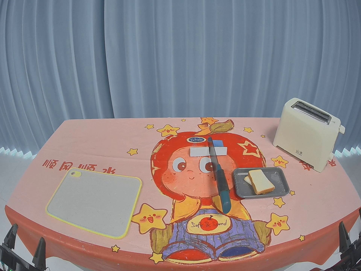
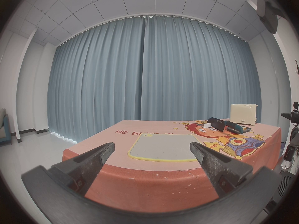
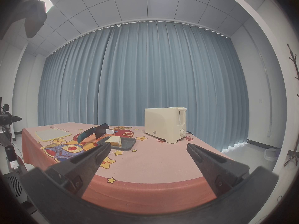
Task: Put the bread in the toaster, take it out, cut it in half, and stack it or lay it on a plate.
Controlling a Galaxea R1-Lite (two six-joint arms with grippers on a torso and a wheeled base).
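Slices of bread (image 1: 261, 181) (image 3: 114, 140) lie on a small grey tray (image 1: 279, 178) (image 3: 127, 143) right of the table's middle. The cream toaster (image 1: 307, 133) (image 2: 243, 114) (image 3: 165, 124) stands at the far right with its slots facing up. A knife (image 1: 219, 175) (image 2: 225, 124) (image 3: 92, 132) with a teal handle rests on a white and blue holder (image 1: 203, 151) at the centre. A grey cutting board (image 1: 95, 201) (image 2: 164, 147) (image 3: 53, 134) with a yellow rim lies at the front left. My left gripper (image 1: 25, 243) (image 2: 152, 165) hangs open below the table's front left edge. My right gripper (image 1: 351, 238) (image 3: 149, 165) hangs open off the front right edge. Both hold nothing.
The table wears a pink cloth (image 1: 113, 140) printed with a cartoon figure and stars. Blue curtains (image 1: 180, 49) close off the back. Bare cloth lies between the cutting board and the knife.
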